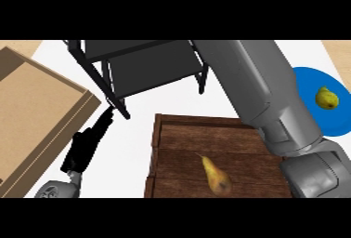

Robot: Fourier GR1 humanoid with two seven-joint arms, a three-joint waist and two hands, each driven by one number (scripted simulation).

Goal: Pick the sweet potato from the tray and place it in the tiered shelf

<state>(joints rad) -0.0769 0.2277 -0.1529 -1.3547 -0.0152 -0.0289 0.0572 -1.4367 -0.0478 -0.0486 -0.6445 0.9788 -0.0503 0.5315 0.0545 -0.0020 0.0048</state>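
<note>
Sweet potato (216,175) lies on tray (178,139); left hand (87,144) open beside it.

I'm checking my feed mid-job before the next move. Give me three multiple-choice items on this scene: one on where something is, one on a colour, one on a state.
1. Where does the sweet potato lie?
A. on the wooden tray
B. on the tiered shelf
C. on the blue plate

2. What colour is the plate under the pear?
A. red
B. blue
C. white

3. How is the left hand?
A. curled round the sweet potato
B. fingers straight, holding nothing
C. pressed flat on the blue plate

Answers:
1 A: it rests on the tray's brown planks, below the shelf.
2 B: the plate at the right edge is blue.
3 B: the black fingers stretch toward the shelf's leg, left of the tray, with nothing in them.
</note>
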